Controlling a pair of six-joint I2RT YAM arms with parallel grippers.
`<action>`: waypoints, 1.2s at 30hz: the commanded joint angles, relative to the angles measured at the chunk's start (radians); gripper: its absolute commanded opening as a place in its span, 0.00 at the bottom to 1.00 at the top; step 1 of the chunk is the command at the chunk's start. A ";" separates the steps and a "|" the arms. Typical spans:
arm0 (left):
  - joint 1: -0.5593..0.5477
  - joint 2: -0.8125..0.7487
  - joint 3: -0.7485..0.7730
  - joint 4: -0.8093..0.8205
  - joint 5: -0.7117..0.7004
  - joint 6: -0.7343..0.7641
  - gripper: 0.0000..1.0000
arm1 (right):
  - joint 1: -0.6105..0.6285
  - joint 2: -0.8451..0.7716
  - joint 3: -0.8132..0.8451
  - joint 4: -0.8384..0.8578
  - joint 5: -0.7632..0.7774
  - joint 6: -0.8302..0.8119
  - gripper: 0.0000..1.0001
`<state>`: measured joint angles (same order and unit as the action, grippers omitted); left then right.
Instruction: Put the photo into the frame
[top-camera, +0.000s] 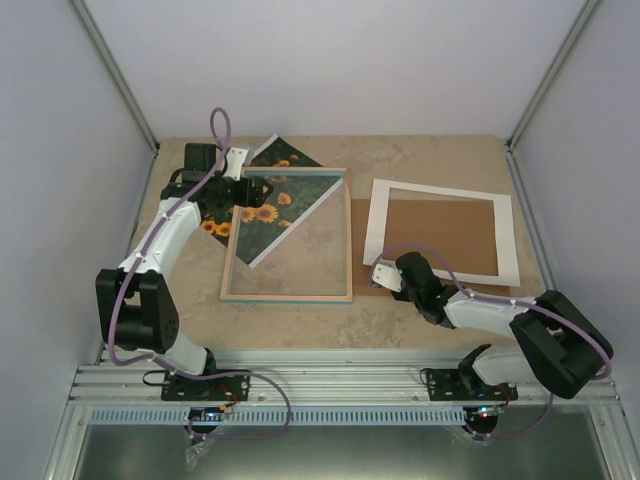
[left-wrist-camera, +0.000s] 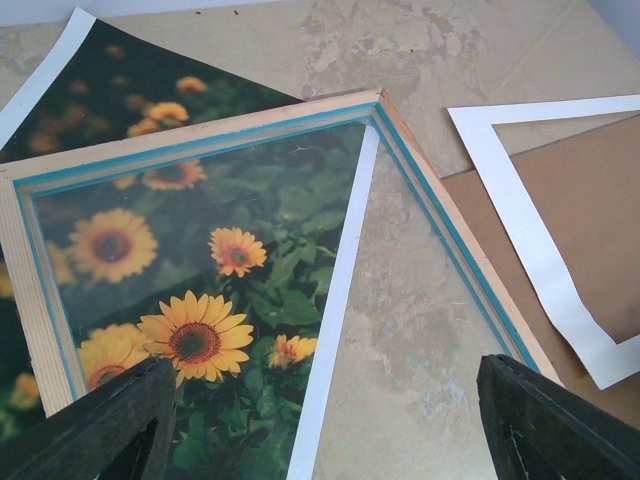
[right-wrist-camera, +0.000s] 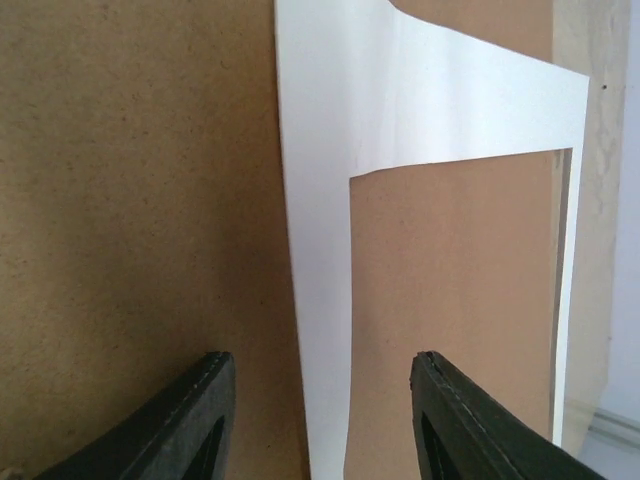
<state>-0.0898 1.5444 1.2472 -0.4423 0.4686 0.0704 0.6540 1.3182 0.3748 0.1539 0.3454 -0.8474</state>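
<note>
The frame (top-camera: 285, 298) lies flat mid-table with its light wood side up and a turquoise inner edge (left-wrist-camera: 200, 135). The sunflower photo (top-camera: 268, 212) lies skewed beneath it. It shows through the pane (left-wrist-camera: 200, 270), and one whole end pokes out past the frame's far left corner. My left gripper (top-camera: 243, 188) hovers over that corner, wide open (left-wrist-camera: 325, 365) with nothing between its fingers. My right gripper (top-camera: 382, 275) is at the white mat's near left corner, open (right-wrist-camera: 320, 358), with a strip of the mat (right-wrist-camera: 320, 300) running between its fingers.
The white mat (top-camera: 372, 225) lies on the brown backing board (top-camera: 440, 235) right of the frame; both show in the left wrist view, the mat (left-wrist-camera: 520, 220) over the board (left-wrist-camera: 590, 190). White walls enclose the table on three sides.
</note>
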 joint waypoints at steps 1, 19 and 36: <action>-0.001 -0.015 0.003 0.010 -0.003 -0.008 0.84 | 0.015 0.058 -0.040 0.155 0.079 -0.065 0.48; 0.070 -0.046 -0.002 0.046 -0.121 -0.084 0.89 | -0.011 -0.159 0.374 -0.344 -0.151 0.108 0.01; 0.288 -0.135 0.007 0.082 -0.386 -0.247 1.00 | -0.037 -0.012 1.139 -0.777 -0.843 0.261 0.01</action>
<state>0.1410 1.4479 1.2472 -0.3985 0.1825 -0.1165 0.6182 1.2865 1.3983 -0.5316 -0.2832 -0.6312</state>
